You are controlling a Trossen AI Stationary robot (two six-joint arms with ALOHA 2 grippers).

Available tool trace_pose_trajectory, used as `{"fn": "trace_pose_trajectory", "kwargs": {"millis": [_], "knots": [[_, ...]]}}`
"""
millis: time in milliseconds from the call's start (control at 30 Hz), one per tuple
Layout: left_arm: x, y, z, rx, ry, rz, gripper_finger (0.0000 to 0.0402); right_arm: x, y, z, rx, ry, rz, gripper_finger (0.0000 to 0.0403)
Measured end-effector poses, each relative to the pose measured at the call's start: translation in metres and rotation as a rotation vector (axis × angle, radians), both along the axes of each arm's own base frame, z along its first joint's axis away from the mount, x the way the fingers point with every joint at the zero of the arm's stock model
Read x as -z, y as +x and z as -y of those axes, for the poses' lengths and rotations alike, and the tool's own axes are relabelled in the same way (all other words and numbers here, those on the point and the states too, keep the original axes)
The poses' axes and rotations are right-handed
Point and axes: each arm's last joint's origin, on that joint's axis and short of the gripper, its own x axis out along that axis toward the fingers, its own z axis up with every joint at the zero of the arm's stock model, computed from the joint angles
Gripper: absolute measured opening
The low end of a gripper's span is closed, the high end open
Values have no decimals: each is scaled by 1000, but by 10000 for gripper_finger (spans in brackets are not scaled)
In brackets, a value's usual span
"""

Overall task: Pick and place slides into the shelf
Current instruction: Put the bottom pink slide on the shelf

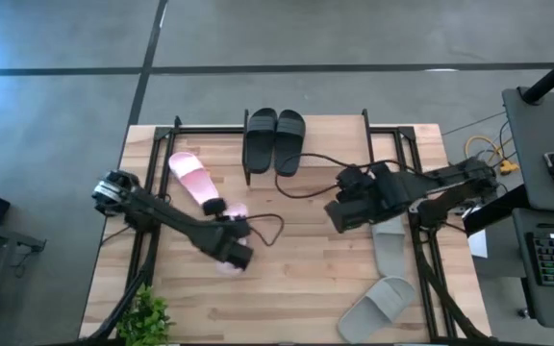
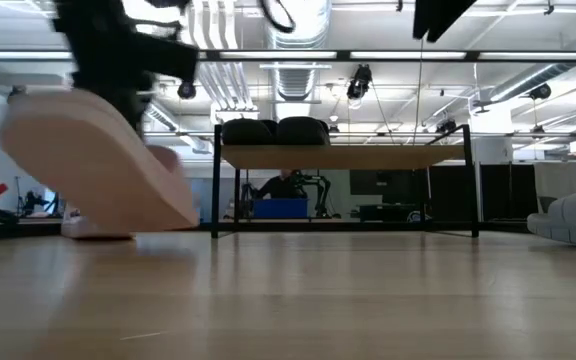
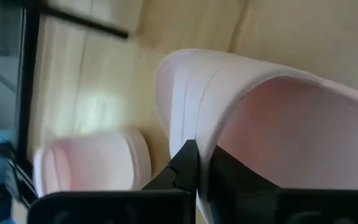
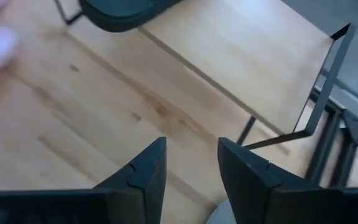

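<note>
Left jaws (image 3: 197, 163) clamped on pale pink slide (image 3: 278, 118) strap, lifted off table (image 1: 296, 279), right jaws (image 4: 191, 163) parted, empty

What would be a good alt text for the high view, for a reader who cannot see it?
From above, the left gripper grips a pale pink slide over the wooden table. Two black slides sit on the shelf; two grey slides lie near the right gripper.
</note>
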Motion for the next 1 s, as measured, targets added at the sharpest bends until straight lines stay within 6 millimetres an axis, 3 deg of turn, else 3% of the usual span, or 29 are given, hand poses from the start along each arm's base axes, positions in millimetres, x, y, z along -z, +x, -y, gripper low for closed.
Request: {"fn": "trace_pose_trajectory", "kwargs": {"millis": [233,467,633,800,1000], "knots": [[-9,54,-11,51,72,18,0,-22,-29,-6,2,8,144,121],[-5,101,-22,104,91,33,0,-46,-66,9,28,-7,287,104],[-1,128,-25,146,96,41,0,-48,-90,18,73,11,357,93],[-1,150,-23,199,102,65,0,-40,-95,20,88,16,346,84],[5,165,-25,217,100,100,0,-32,-86,16,70,13,290,77]]}}
